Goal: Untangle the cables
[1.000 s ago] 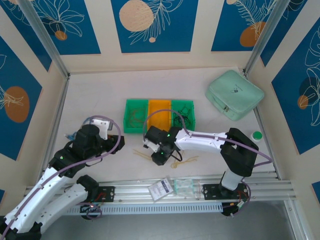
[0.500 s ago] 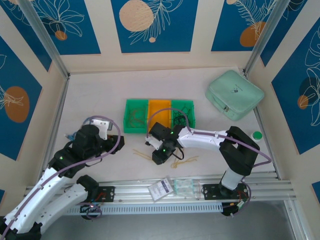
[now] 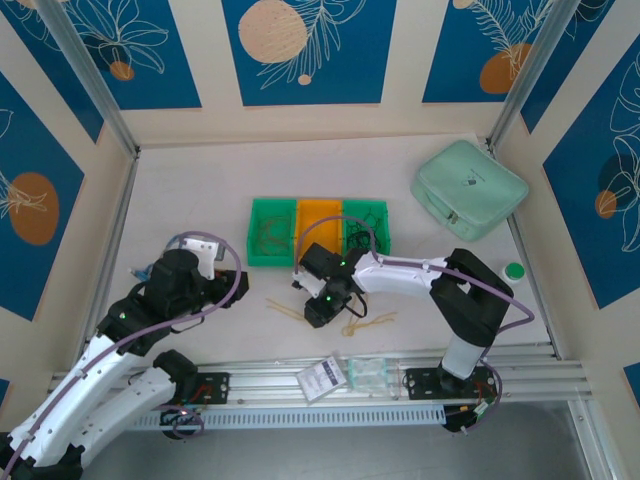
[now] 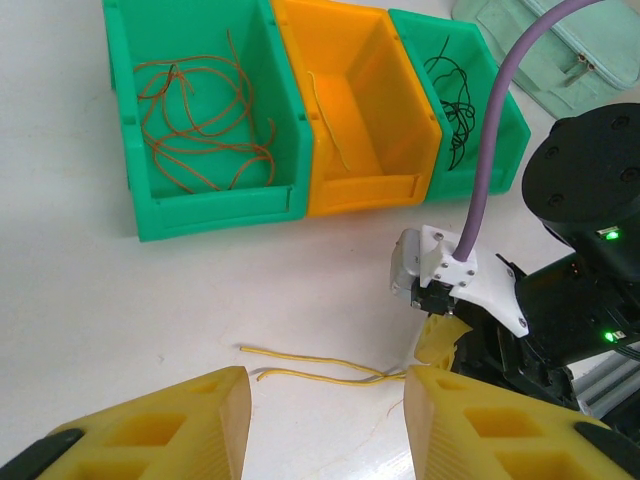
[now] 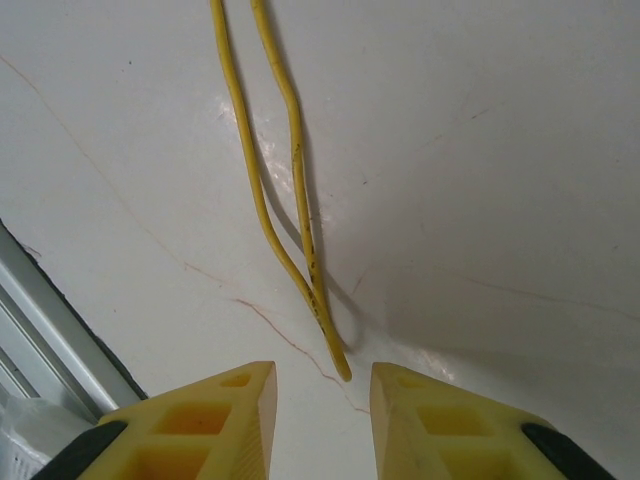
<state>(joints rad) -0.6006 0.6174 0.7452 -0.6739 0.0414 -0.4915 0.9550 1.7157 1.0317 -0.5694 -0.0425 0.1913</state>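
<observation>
Pale worktop (image 3: 200, 190) in front of the bins (image 4: 365, 192) carried two yellow cables (image 5: 298, 170), and we judged the right end effector (image 5: 322, 385), fingers apart astride their ends, was poised to pinch them while the left end effector (image 4: 325, 400) gaped empty.

a: colour of the counter (image 3: 190, 190)?
b: pale, off-white, matt, with fine hairline scratches close to the near edge.
a: and directly on it?
b: mid-counter, a row of three open bins, walls touching: left green bin (image 4: 215, 205), orange bin (image 4: 365, 188), right green bin (image 4: 500, 135).
a: anything in front of them?
b: two yellow cables (image 4: 310, 375), thread-thin, flat on the bare surface just in front of the bins, side by side and converging at one end. near them, towards the right, a looser tangle of yellow wire (image 3: 372, 322).
a: further right?
b: mint case (image 3: 469, 188) at the far right, well apart from the bins; small round green cap (image 3: 514, 271) by the right edge, nearer than the case.
</observation>
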